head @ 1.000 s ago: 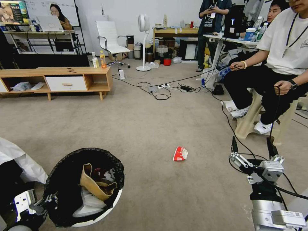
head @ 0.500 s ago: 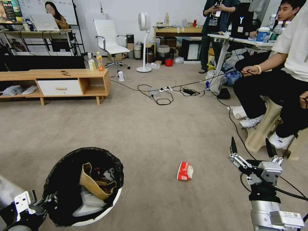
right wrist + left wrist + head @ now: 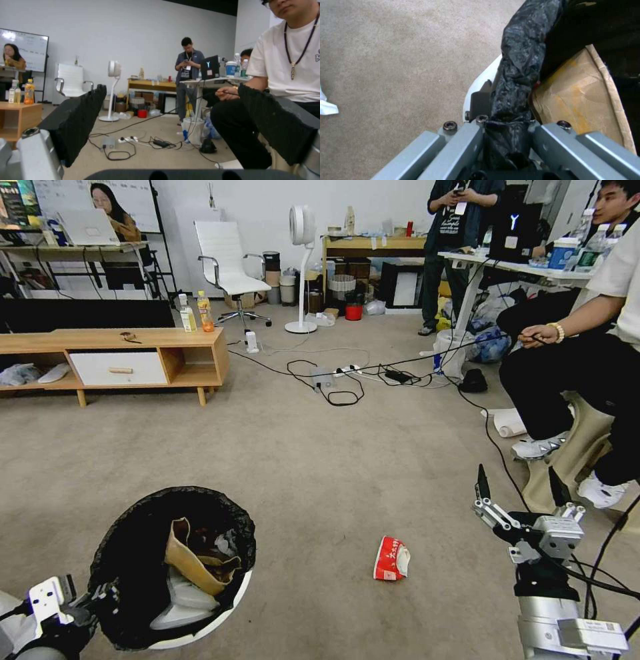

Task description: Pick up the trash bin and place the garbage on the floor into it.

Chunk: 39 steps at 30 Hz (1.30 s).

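Red-and-white crumpled packet (image 3: 391, 559) lies on the beige carpet (image 3: 313, 460) in the head view, between the two arms: ahead and left of the right gripper (image 3: 519, 489), right of the trash bin (image 3: 175, 568). Right gripper hovers above the floor, its two black fingers spread wide and holding nothing. The bin is round, white plastic, lined with a crinkled black bag folded over the rim; a brown cardboard tray (image 3: 193, 560) and white tissue sit inside. Left gripper (image 3: 100, 599) is at the bin's near-left rim.

Left wrist view: left gripper (image 3: 506, 110) is pressed together on the bag-covered rim (image 3: 520, 62), one finger outside against the white wall, the other inside. The creased cardboard tray (image 3: 583, 100) lies just beside.

Right wrist view: textured black pads (image 3: 80, 120) stand well apart, nothing between them.
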Available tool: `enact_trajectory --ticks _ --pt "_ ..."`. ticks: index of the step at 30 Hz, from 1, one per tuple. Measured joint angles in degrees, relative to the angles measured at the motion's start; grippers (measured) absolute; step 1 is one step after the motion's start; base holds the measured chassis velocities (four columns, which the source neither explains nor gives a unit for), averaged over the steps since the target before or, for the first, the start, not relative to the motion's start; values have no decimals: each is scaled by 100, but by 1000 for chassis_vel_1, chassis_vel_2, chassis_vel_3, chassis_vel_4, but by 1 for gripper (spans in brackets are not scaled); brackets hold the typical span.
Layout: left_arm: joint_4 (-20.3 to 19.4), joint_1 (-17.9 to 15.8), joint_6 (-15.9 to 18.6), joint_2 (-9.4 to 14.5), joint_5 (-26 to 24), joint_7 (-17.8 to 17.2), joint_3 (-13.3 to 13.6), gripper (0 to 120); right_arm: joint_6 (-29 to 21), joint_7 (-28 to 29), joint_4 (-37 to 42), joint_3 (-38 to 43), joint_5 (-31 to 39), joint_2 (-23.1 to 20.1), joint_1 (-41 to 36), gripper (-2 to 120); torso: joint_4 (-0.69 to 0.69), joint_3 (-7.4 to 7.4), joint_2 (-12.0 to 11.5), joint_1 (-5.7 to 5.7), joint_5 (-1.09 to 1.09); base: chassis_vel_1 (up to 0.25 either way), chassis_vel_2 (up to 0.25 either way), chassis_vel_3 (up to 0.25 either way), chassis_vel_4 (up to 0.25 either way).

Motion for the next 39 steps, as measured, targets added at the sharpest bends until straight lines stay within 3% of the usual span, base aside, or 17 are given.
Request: enact_trajectory --ticks 22,39 --pt "-69 63 0 -49 40 22 -2 1 9 -34 29 31 3 -29 -51 100 0 0 2 0 0 -16 15 15 -10" --pt "-37 51 0 -34 34 37 -6 1 74 -41 -8 24 -21 -1 -59 100 0 2 1 1 0 -167 163 170 -170"
